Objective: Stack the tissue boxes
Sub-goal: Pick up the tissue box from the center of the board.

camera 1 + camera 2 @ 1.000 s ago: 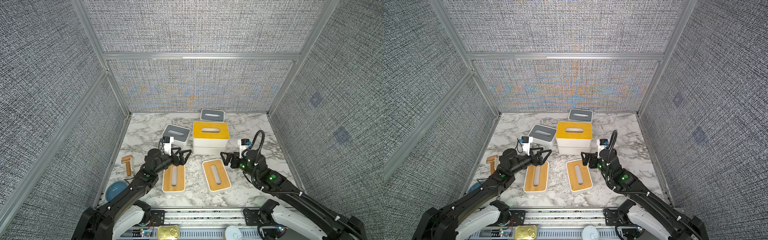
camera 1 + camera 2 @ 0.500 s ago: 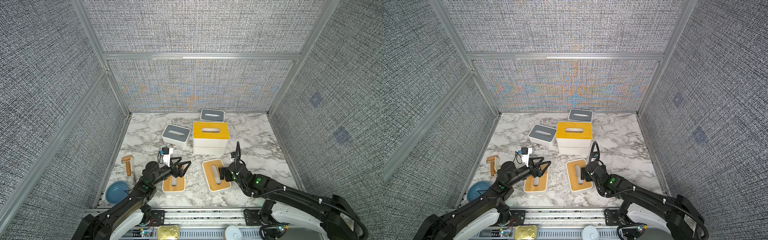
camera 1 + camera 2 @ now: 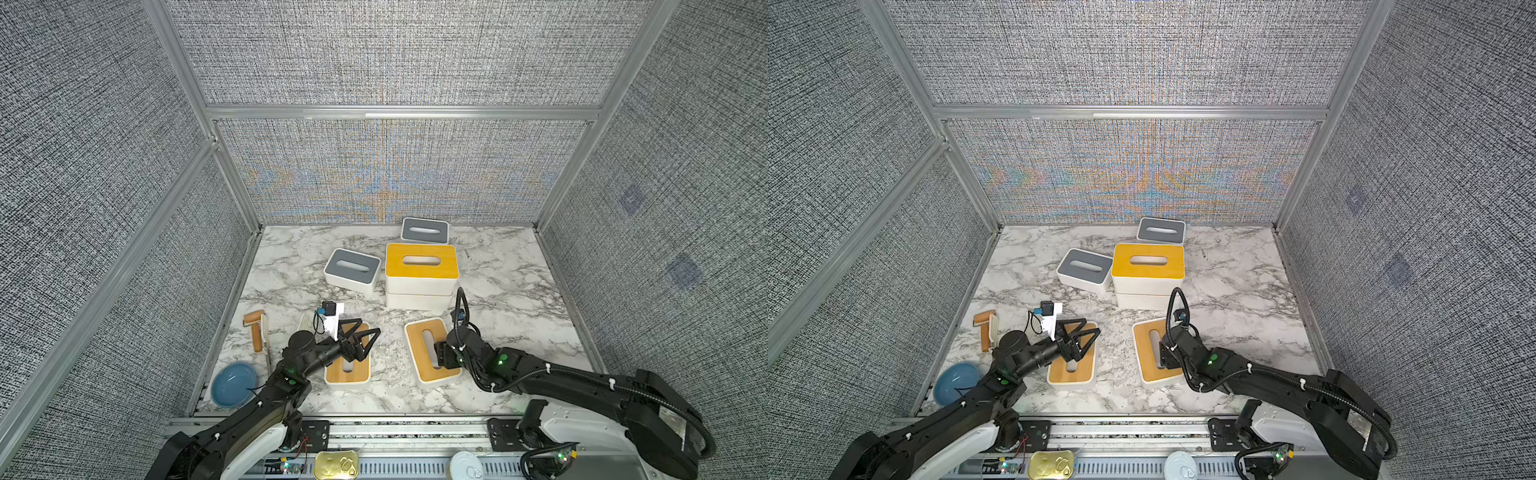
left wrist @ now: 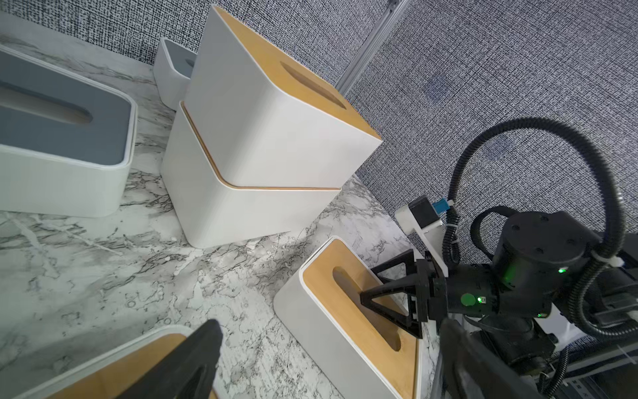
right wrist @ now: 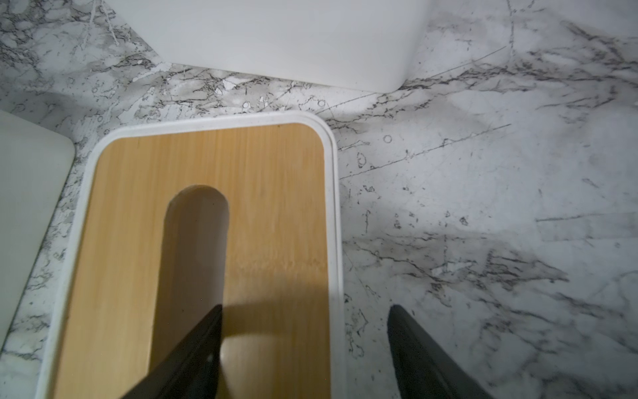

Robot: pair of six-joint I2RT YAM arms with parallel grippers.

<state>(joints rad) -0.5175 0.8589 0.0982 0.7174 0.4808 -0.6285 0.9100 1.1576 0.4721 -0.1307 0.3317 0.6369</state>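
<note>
Six tissue boxes (image 3: pixel 422 261) on the counter (image 3: pixel 291 270) in both top views: bamboo pair (image 3: pixel 1148 261) stacked mid-counter, grey box (image 3: pixel 352 267) beside it, rear grey box (image 3: pixel 424 229) behind. Left hand (image 3: pixel 370 327) spread wide above the near-left box (image 3: pixel 347 372), grasping nothing. Left wrist view: right hand (image 4: pixel 367 285) low on the near-right box (image 4: pixel 321 279), one finger in its slot. Right wrist view: fingers (image 5: pixel 193 352) apart, straddling the long wall, not yet clenched. Likely the pickup step; next, firm pinch, level lift onto the stack. No readable writing.
</note>
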